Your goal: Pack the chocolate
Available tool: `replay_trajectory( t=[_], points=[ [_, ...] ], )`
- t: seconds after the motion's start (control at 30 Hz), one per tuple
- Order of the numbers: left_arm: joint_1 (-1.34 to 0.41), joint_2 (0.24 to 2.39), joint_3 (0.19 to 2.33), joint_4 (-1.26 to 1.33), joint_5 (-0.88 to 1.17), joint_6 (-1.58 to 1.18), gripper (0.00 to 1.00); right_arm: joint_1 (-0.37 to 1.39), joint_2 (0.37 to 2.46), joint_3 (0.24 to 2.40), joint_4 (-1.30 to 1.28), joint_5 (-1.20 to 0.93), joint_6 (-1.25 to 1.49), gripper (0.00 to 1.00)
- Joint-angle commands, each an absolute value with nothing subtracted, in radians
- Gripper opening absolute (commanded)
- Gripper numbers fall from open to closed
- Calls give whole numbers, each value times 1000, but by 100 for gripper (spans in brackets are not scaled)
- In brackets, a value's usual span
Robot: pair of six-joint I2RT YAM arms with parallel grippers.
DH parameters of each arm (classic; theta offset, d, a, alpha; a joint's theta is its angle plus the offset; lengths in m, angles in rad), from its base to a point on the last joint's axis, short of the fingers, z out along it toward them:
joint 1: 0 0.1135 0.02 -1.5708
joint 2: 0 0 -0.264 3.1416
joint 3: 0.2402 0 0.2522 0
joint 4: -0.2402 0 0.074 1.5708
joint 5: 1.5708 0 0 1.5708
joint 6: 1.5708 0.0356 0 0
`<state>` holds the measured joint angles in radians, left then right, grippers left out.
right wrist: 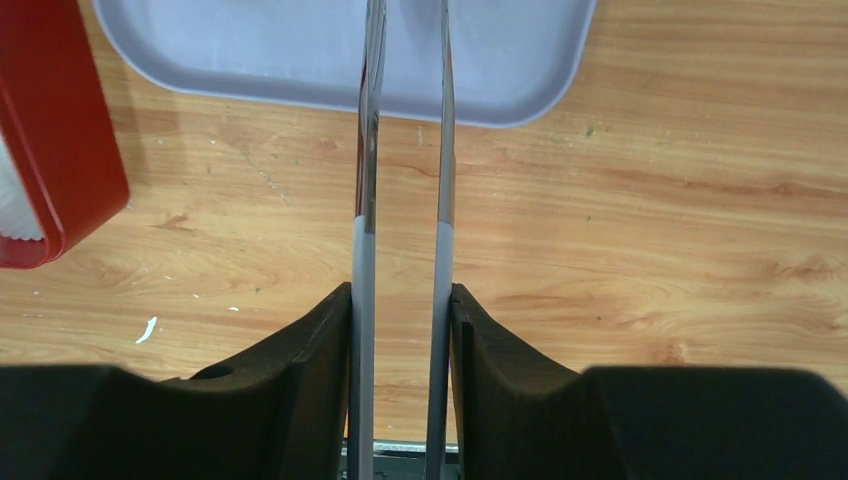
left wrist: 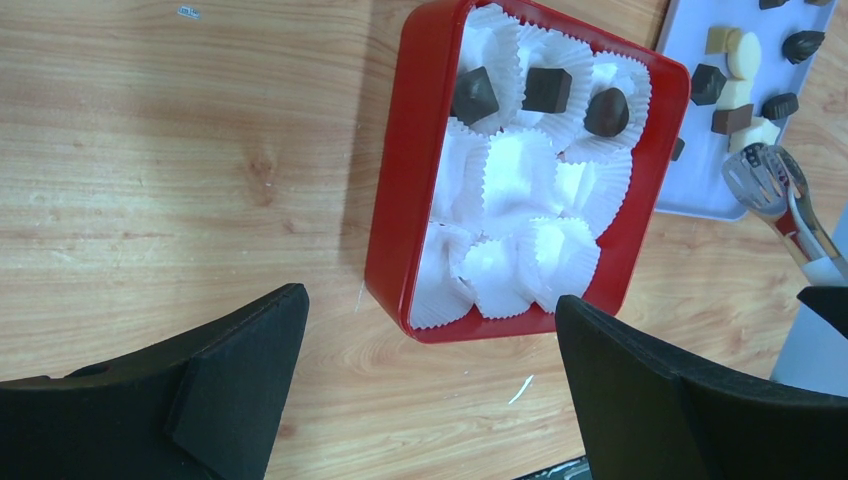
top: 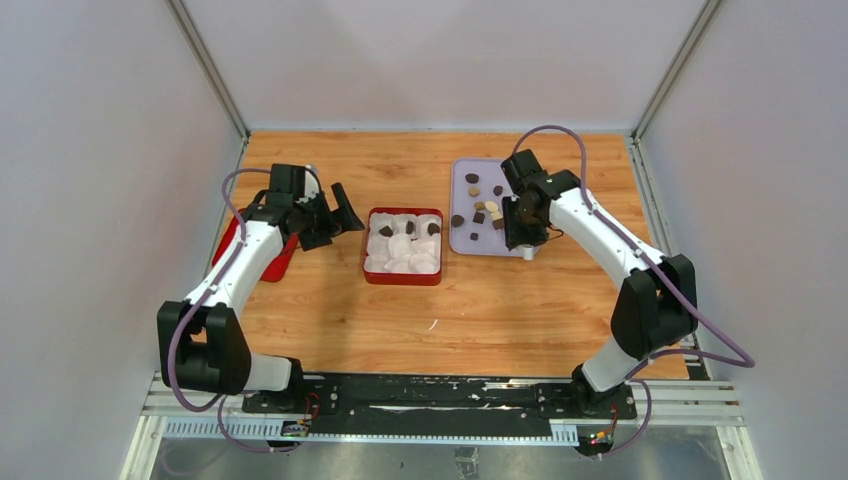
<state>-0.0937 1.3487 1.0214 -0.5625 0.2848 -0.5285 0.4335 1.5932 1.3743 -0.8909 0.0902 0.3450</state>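
Chocolate [top: 472, 178]: most pieces, dark brown, mid brown and cream, are lying scattered on the tray; three dark ones [left wrist: 547, 89] are sitting in cups along the far row of the red box.
Red box [top: 403, 281]: is resting around the middle of the table [top: 400, 330], just left of the tray and apart from it.
Paper cups [left wrist: 515, 170]: white and pleated, are filling the box; those in the middle and near rows are standing empty.
Tray [top: 480, 245]: pale lilac, is lying in the right half of the table, toward the far edge.
Tongs [right wrist: 365, 150]: metal, with arms running nearly parallel and a narrow gap between them, are reaching over the tray's near edge; the scalloped head [left wrist: 765, 180] is sitting close to a cream piece, contact unclear.
Right gripper [right wrist: 400, 300]: is pinching the tongs by both arms, jaws narrow.
Left gripper [left wrist: 430, 300]: is hovering left of the box, jaws spread wide and holding nothing.
Red flat piece [top: 281, 264]: is lying at the table's left edge, partly under the left arm.
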Motion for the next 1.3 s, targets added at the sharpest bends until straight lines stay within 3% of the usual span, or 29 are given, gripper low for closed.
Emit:
replay_trajectory(
  t=[0.0,0.93,1.27],
  points=[
    [-89,1357,1046,-556,296,-517,100,393,1560,1338,-877,101,360,41],
    [-89,1325,1025,-561,278,-531,100,363,1717,1398,-842,148,287,46],
    [-89,1328,1028,-555,277,-538,100,357,1698,1440,-879,102,253,13]
  ],
)
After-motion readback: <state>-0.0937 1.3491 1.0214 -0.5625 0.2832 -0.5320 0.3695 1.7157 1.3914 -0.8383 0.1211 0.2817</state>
